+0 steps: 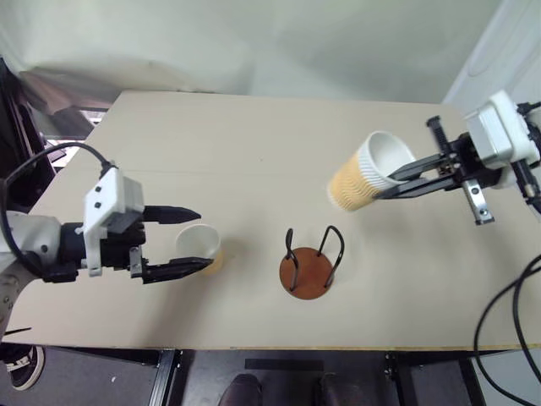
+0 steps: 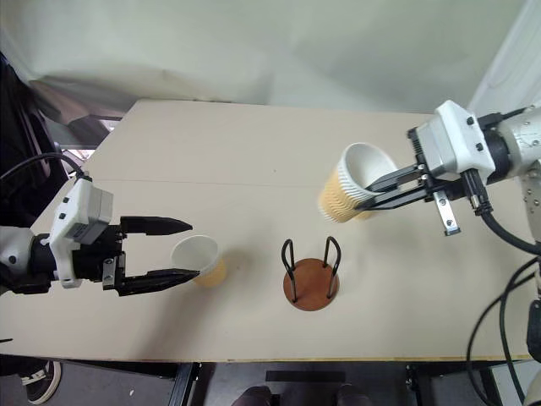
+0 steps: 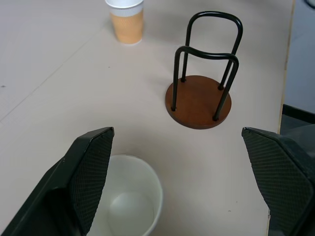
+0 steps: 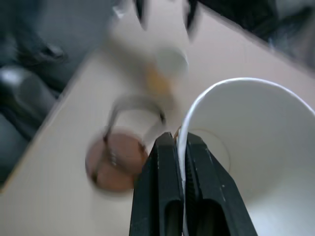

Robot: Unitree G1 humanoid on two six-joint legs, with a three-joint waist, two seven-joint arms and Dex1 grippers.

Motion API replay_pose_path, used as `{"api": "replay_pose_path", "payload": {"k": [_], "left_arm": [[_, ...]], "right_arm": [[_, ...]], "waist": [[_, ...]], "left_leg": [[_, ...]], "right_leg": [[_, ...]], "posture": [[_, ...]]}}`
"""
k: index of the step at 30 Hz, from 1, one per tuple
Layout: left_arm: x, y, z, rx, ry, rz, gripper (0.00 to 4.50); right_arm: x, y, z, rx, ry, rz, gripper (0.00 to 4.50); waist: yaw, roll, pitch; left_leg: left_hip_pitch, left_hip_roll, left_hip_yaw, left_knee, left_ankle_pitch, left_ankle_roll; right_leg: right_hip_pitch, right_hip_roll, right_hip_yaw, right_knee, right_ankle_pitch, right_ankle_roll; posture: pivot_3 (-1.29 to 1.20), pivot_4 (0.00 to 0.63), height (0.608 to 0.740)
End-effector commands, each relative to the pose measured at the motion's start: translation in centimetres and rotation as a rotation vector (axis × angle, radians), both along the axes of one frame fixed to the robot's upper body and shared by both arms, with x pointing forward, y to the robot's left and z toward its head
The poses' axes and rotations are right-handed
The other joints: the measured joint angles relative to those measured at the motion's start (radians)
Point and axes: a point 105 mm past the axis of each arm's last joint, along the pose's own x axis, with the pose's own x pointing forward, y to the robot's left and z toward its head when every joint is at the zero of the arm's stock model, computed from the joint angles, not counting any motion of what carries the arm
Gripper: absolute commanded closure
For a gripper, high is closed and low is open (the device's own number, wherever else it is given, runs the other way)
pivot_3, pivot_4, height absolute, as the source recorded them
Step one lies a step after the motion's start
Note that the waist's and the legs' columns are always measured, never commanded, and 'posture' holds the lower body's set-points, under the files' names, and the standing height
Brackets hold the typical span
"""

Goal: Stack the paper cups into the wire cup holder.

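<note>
One paper cup (image 1: 199,244) stands upright on the table at the front left. My left gripper (image 1: 204,238) is open, one finger on each side of it; the left wrist view looks down into this cup (image 3: 132,196) between the fingers (image 3: 91,167). The wire cup holder (image 1: 308,269) stands empty at the front centre. Above and to the right of it, my right gripper (image 1: 391,182) holds a second paper cup (image 1: 362,179) tilted in the air, shut on its rim (image 4: 183,142). In the left wrist view a cup (image 3: 127,22) shows beyond the holder (image 3: 199,101).
The pale table (image 1: 254,144) has bare room across its back half. Its front edge (image 1: 254,347) runs just in front of the holder. Black cables (image 1: 507,338) hang off the front right corner. Dark equipment (image 1: 21,118) stands past the left edge.
</note>
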Motion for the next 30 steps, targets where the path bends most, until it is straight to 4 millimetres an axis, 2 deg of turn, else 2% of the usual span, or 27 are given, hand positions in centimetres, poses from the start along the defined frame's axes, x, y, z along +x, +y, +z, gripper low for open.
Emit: {"api": "replay_pose_path", "payload": {"k": [1, 4, 6, 14, 20, 23, 30], "left_arm": [[0.1, -0.2, 0.6, 0.02, -0.039, -0.012, 0.03], [0.0, -0.3, 0.5, 0.021, -0.037, -0.011, 0.03], [-0.1, -0.2, 0.4, 0.022, -0.035, -0.004, 0.03], [-0.8, -0.4, 0.1, 0.02, -0.028, 0.019, 0.03], [-1.1, -0.5, 0.2, 0.018, -0.029, 0.034, 0.03], [-1.1, -0.5, 0.2, 0.018, -0.035, 0.045, 0.03], [-1.1, -0.5, 0.4, 0.017, -0.039, 0.054, 0.03]], "right_arm": [[-0.8, 1.2, -0.9, -0.054, -0.003, 0.085, 4.46], [0.0, 1.3, -2.8, -0.128, -0.003, 0.082, 4.46], [0.4, 1.4, -3.4, -0.149, -0.004, 0.082, 4.46], [1.0, 2.0, -5.0, -0.199, -0.011, 0.117, 4.46], [1.0, 2.2, -5.1, -0.206, -0.015, 0.132, 4.46], [1.1, 2.5, -5.3, -0.212, -0.011, 0.137, 3.85], [1.2, 2.7, -5.3, -0.21, -0.018, 0.14, 1.43]], "waist": [[0.001, 0.0, 0.0], [0.002, 0.0, 0.0], [0.001, 0.0, 0.0], [-0.001, 0.0, 0.0], [0.0, 0.0, 0.0], [0.0, 0.0, 0.0], [0.0, 0.0, 0.0]], "left_leg": [[0.0, 0.0, 0.0, 0.0, 0.0, 0.0], [-0.001, 0.0, -0.002, 0.0, 0.0, 0.0], [-0.001, 0.0, -0.003, 0.0, 0.0, 0.0], [-0.001, 0.001, -0.001, 0.0, 0.0, 0.0], [-0.001, 0.001, -0.001, 0.0, 0.0, 0.0], [-0.001, 0.001, -0.001, 0.0, 0.0, 0.0], [-0.001, 0.001, 0.0, 0.0, 0.0, -0.001]], "right_leg": [[0.0, 0.0, 0.0, 0.0, 0.0, 0.0], [0.0, -0.001, 0.0, 0.0, 0.0, 0.0], [0.0, -0.001, 0.0, 0.0, 0.0, 0.0], [0.0, 0.0, 0.0, 0.0, 0.0, 0.0], [0.0, -0.001, 0.0, 0.0, 0.0, 0.0], [0.0, -0.001, 0.0, 0.0, 0.0, 0.0], [0.0, -0.001, 0.0, 0.0, 0.0, 0.0]], "posture": [[0.0, 0.15, 0.74], [0.0, 0.15, 0.74], [0.0, 0.15, 0.74], [0.0, 0.15, 0.74], [0.0, 0.15, 0.74], [0.0, 0.15, 0.74], [0.0, 0.15, 0.74]]}}
